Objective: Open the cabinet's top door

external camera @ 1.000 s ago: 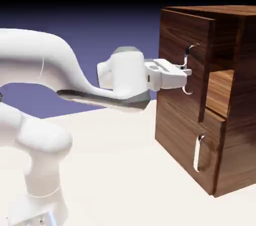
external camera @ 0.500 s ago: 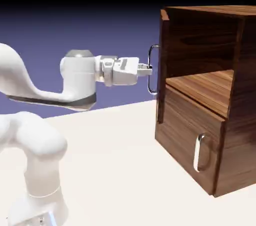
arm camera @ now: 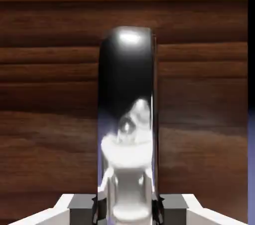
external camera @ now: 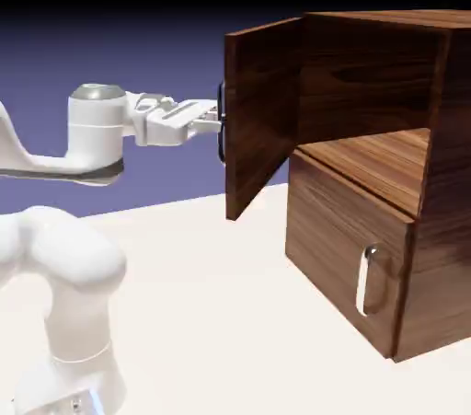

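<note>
Gripping the silver handle (arm camera: pixel 127 69) with the hand (arm camera: pixel 128 209), fingertips closing on both sides. Holding the top door (external camera: pixel 267 105) swung out from the cabinet (external camera: pixel 446 174), free edge facing the exterior view's left, bottom edge clearing the desk (external camera: pixel 202 312). Showing open room before the upper compartment (external camera: pixel 368 82).

White arm outstretched, claw (external camera: pixel 217 119) level and shut.

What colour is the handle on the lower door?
Silver: the lower handle, best in the exterior view.
</note>
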{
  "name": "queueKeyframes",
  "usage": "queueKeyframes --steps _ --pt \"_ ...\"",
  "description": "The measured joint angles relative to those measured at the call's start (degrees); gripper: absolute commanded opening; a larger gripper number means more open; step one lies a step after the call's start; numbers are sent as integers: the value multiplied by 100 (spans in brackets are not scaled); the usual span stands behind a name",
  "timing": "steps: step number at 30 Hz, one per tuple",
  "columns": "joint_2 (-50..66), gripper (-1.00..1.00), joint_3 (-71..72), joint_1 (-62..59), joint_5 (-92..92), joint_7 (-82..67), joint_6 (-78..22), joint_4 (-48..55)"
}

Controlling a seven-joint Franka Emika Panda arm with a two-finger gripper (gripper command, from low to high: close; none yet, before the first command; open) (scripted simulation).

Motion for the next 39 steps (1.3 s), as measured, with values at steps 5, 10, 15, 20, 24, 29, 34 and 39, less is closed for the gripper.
queueKeyframes --steps 5,10,15,20,24,29,34,39 --pt "632 -100 1038 -178 981 171 -980 613" --pt "1396 -100 2076 -699 1779 400 -1995 1483" --pt "2135 -100 3114 -1514 2340 648 -2978 2486" --pt "2703 -100 4150 -2503 2698 862 -3813 3443" --pt "2942 -100 4939 -3333 2904 952 -4301 4087" --pt "2945 -100 5828 -4371 3146 920 -4717 4787" --pt "2673 -100 6595 -5409 3412 729 -5050 5509" --pt "2202 -100 7222 -6447 3688 403 -5431 6375"
